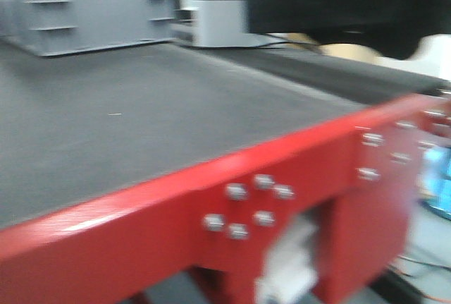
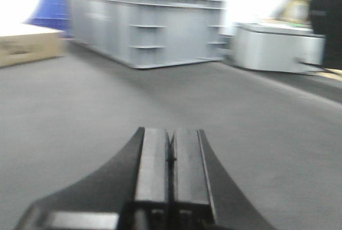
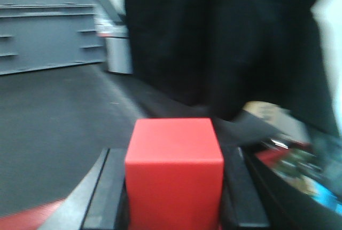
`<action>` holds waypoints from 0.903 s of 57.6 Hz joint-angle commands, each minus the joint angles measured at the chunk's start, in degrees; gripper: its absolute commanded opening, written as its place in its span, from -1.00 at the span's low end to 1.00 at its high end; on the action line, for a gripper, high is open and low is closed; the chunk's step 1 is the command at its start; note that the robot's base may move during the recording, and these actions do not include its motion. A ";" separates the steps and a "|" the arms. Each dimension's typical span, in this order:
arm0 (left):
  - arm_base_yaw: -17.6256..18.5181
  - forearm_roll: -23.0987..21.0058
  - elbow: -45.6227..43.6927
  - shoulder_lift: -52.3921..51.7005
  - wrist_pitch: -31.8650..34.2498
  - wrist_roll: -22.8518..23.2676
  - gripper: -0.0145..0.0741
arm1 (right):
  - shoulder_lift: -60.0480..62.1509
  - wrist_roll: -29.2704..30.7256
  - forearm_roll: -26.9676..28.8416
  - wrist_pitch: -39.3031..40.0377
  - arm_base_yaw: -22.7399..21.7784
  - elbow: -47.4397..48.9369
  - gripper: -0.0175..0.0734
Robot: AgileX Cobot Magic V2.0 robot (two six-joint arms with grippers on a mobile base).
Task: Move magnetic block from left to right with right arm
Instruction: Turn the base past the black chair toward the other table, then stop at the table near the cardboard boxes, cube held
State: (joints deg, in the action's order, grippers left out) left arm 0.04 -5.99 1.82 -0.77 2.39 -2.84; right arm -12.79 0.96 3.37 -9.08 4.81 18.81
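Note:
In the right wrist view the magnetic block (image 3: 173,171), a plain red cube, fills the space between the two black fingers (image 3: 109,187) of my right gripper (image 3: 173,158), which is shut on it above the dark grey mat (image 3: 48,123). My left gripper (image 2: 170,134) is shut with its pads pressed together and nothing between them, hovering low over the grey mat (image 2: 256,134). Neither gripper nor the block shows in the blurred front view.
A grey crate (image 2: 144,22) stands at the back of the mat, a pale grey box (image 2: 272,46) to its right, a tan cardboard box (image 2: 26,48) at the left. The table's red bolted frame (image 1: 232,198) runs along the near edge. A dark-clothed figure (image 3: 224,43) stands beyond the right side.

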 commanded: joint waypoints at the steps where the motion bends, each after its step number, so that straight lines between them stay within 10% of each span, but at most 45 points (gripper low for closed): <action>1: 0.30 -0.27 0.54 -0.54 5.20 -0.14 -0.96 | -0.58 0.30 0.14 5.10 -0.21 1.82 0.13; 52: 0.30 -0.27 0.54 -0.54 5.20 -0.14 -0.96 | -0.58 0.30 0.14 5.10 -0.21 1.82 0.13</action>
State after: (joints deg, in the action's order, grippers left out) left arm 0.04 -5.99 1.82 -0.77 2.39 -2.84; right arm -12.79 0.96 3.37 -9.08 4.81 18.81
